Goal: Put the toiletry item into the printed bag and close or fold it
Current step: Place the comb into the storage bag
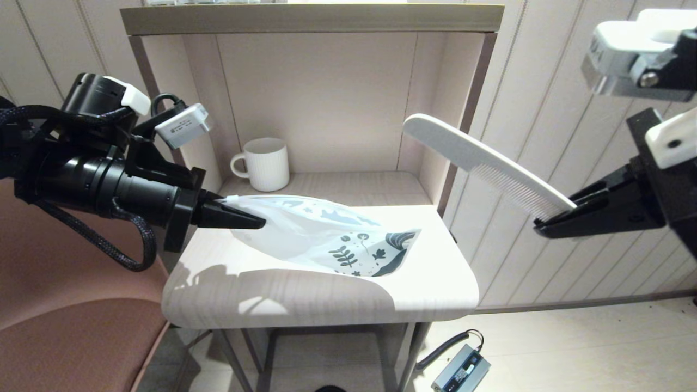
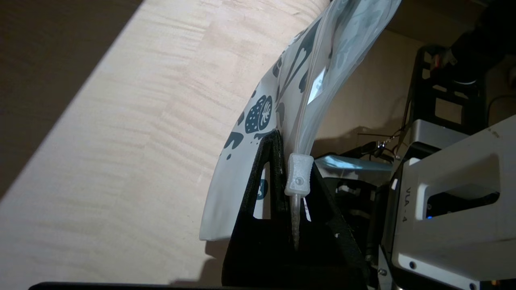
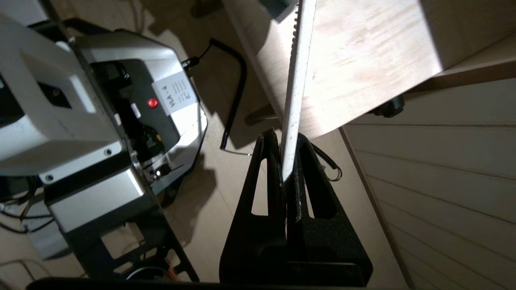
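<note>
The printed bag [image 1: 326, 234] lies slanted on the small table [image 1: 272, 299], its blue leaf-print end low at the right. My left gripper [image 1: 256, 220] is shut on the bag's zip top and lifts that end; in the left wrist view the white zip slider [image 2: 298, 175] sits at the fingertips of the left gripper [image 2: 289, 155]. The white comb [image 1: 484, 163] hangs in the air right of the table, handle end up and toward the shelf. My right gripper [image 1: 552, 218] is shut on its toothed end; the right wrist view shows the comb [image 3: 296, 80] rising from the right gripper [image 3: 287, 141].
A white ribbed mug [image 1: 264, 163] stands at the back left inside the shelf alcove. A panelled wall [image 1: 544, 109] runs along the right. A brown seat [image 1: 65, 326] is at the left. A small grey device [image 1: 460, 370] with a cable lies on the floor.
</note>
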Controlling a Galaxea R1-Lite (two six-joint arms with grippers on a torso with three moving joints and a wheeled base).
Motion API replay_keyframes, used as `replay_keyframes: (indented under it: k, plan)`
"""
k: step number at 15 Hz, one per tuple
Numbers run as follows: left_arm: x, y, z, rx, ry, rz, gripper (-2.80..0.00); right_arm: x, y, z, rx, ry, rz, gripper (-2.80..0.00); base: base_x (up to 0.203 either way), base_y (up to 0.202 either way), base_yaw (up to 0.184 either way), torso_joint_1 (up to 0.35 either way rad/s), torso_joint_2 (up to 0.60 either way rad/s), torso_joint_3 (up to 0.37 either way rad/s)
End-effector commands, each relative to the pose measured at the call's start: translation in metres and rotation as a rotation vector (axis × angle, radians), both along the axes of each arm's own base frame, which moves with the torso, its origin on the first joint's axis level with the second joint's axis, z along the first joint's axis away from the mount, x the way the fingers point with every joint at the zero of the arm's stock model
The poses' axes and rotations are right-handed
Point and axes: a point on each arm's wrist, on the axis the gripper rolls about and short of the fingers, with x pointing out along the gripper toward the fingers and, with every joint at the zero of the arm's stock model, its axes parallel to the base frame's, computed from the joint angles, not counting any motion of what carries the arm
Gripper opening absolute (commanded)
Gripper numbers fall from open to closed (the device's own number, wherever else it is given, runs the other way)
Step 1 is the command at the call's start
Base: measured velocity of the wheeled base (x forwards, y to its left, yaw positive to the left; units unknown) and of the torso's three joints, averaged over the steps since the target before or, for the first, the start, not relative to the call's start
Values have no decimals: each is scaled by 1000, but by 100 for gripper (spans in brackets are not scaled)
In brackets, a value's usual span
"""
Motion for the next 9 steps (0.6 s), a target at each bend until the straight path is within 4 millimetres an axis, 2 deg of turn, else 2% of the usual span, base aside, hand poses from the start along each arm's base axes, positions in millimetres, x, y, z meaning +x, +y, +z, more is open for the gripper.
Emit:
replay_keyframes:
  k: [1,5,9]
  plan:
    - [2,-1,-4,5,2,-13,-280,-1,11,-7,-54,53,55,-280,0,0,0,0,0,0]
    - [9,-9,-11,37,3,-14,-280,0,13,-16,-247,22,7,-280,0,0,0,0,0,0]
    - [5,-31,-4,95,-57,-36,-280,-1,19,-23,-300,57,48,-280,0,0,0,0,0,0]
